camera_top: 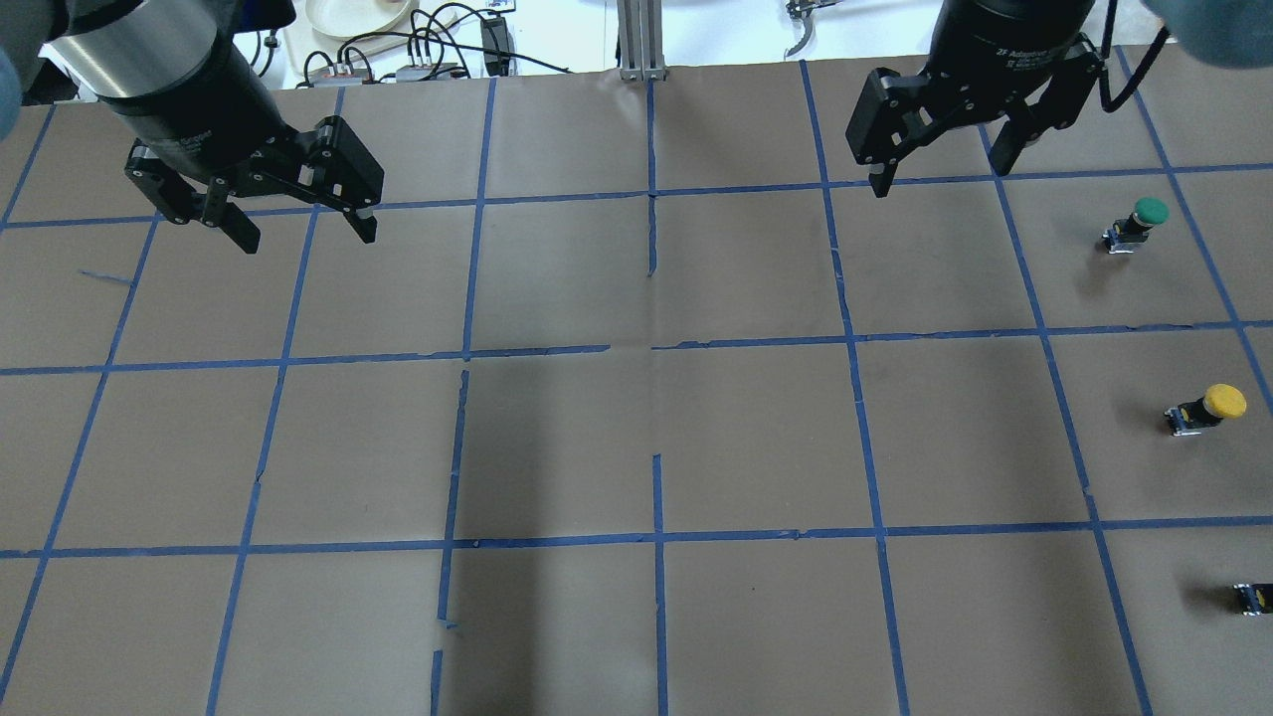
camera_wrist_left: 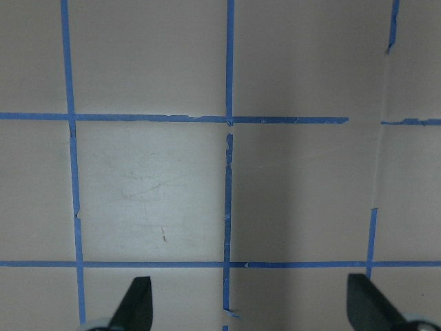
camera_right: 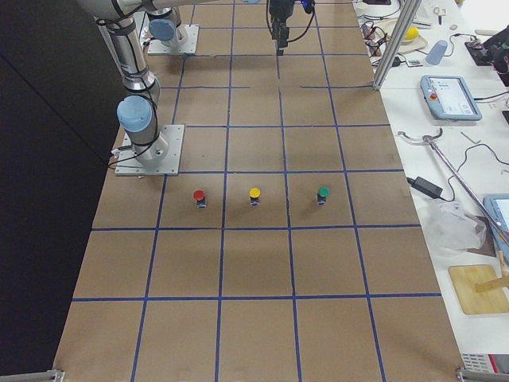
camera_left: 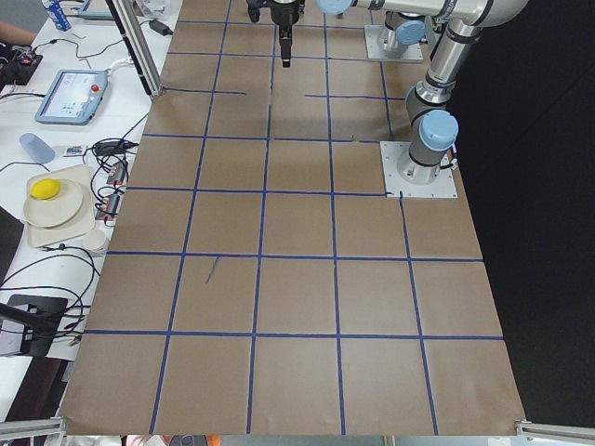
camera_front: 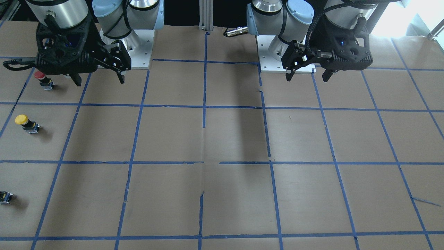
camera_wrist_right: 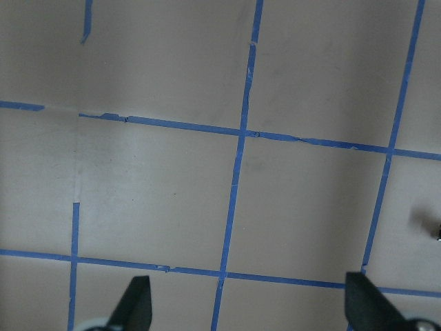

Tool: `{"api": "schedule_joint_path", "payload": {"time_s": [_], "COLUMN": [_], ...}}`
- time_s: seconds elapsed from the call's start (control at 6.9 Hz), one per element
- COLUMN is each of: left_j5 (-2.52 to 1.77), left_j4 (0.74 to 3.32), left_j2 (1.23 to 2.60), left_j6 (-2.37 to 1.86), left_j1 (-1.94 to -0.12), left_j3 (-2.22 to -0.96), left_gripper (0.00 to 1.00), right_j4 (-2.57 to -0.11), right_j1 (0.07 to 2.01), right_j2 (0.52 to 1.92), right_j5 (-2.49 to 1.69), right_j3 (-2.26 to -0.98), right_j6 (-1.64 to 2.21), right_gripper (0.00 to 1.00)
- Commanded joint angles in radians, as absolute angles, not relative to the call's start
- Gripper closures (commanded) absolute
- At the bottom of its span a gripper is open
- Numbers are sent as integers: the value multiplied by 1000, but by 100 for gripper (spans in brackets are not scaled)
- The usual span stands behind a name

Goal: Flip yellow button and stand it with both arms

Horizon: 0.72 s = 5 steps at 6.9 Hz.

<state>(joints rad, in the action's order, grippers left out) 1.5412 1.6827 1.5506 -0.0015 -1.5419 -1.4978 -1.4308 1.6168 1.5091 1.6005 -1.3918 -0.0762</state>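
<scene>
The yellow button (camera_front: 26, 123) has a round yellow cap on a black body with a grey base. It is on the brown paper at the table's far right side, also in the overhead view (camera_top: 1206, 408) and the exterior right view (camera_right: 254, 195), where it seems to stand cap up. My right gripper (camera_front: 99, 82) is open and empty, raised above the table, well apart from the button; it also shows overhead (camera_top: 938, 179) and in its wrist view (camera_wrist_right: 248, 303). My left gripper (camera_front: 307, 79) is open and empty over the other half (camera_top: 308, 240) (camera_wrist_left: 251, 307).
A red-capped button (camera_front: 43, 80) stands beside the yellow one, nearer the robot's base, and a green-capped button (camera_top: 1139, 224) on its other side. Small black-and-yellow pieces are cut off by the frame edges (camera_front: 5, 197) (camera_top: 1253, 597). Blue tape lines grid the paper.
</scene>
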Motion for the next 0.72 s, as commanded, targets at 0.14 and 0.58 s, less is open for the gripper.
{"api": "schedule_joint_path", "payload": {"time_s": [0.14,0.58], "left_j5": [1540,1540], "left_j4": [1683,1683], "left_j2": [1549,1549], "left_j6": [-2,-2], "left_j1": [-1543,-1543], "left_j3": [-1497,-1497], "left_gripper": [0,0], "right_j4": [-1436,-1436], "right_j1": [1617,1617], "right_j2": [1519,1529], "right_j5": [1589,1586], "right_j3": [-1410,-1425], "right_j6": [-64,-66], "right_gripper": [0,0]}}
